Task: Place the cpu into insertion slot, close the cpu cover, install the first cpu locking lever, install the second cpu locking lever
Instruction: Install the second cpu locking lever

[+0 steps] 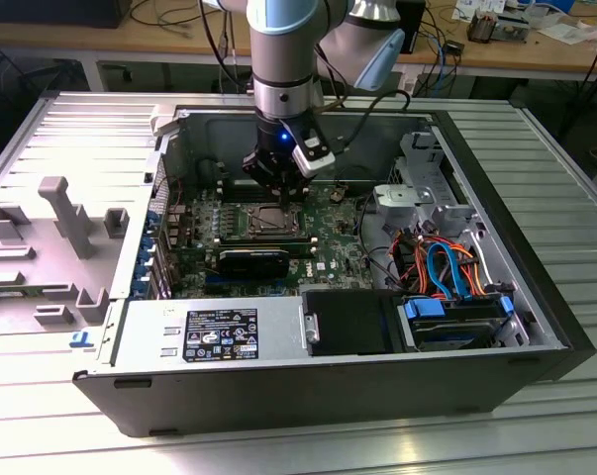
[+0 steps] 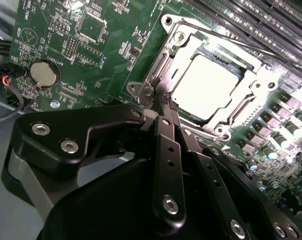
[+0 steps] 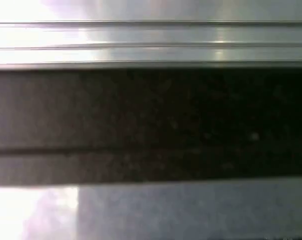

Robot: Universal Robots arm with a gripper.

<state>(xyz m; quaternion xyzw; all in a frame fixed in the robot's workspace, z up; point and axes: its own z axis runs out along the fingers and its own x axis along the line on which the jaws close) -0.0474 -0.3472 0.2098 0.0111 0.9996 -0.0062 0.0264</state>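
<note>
The cpu [image 2: 210, 82] lies in its socket on the green motherboard, its silvery top glaring bright. The cpu cover [image 2: 251, 97] lies flat around it as a metal frame. In the exterior view the socket [image 1: 263, 220] sits mid-board inside the open computer case. My gripper [image 2: 167, 102] has its black fingers [image 2: 163, 150] shut together with nothing between them. Their tips hover at the socket's corner bracket [image 2: 142, 91], just beside the cover's edge. From the exterior view my gripper [image 1: 275, 188] hangs straight down over the socket's far edge. Whether the locking levers are latched I cannot tell.
The case wall [image 1: 308, 391] surrounds the board. A drive cage [image 1: 417, 193] and coloured cables [image 1: 447, 267] fill the exterior view's right. A grey fixture tray [image 1: 50, 247] lies outside at the exterior view's left. A coin cell [image 2: 44, 73] and memory slots [image 2: 251, 20] flank the socket.
</note>
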